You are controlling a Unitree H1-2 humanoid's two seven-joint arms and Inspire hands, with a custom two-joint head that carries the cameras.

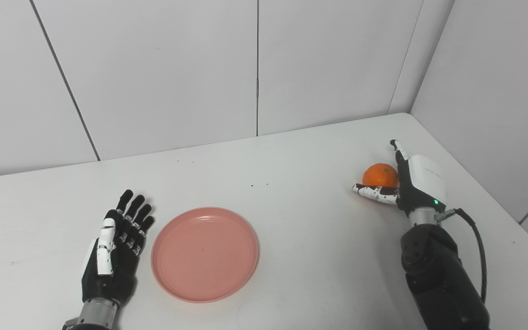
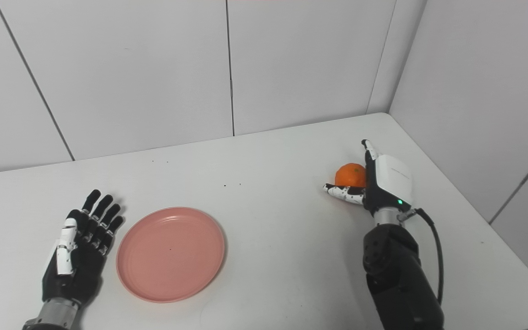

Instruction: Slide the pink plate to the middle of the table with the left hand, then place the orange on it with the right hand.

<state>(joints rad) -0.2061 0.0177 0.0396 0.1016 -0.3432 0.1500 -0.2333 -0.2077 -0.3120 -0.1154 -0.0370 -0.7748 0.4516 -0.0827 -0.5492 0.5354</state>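
Fingers (image 1: 132, 211) of the black left hand (image 1: 113, 250) spread, holding nothing, just left of the round pink plastic plate (image 1: 205, 253) on the white table (image 1: 300, 238). White-backed right hand (image 1: 406, 183) cups the small round orange (image 1: 380, 175) at the table's right side, thumb on its near side; firm grip cannot be told.

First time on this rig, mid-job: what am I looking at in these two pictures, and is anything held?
Both pictures come from two cameras side by side on the robot's head, looking down at a white table. The black left hand lies open, fingers straight, beside the pink plate, a gap between them. The right hand is up against the orange near the far right corner, thumb on its near side and fingers reaching past it. It looks cupped rather than firmly gripped, and the orange seems to sit on the table.
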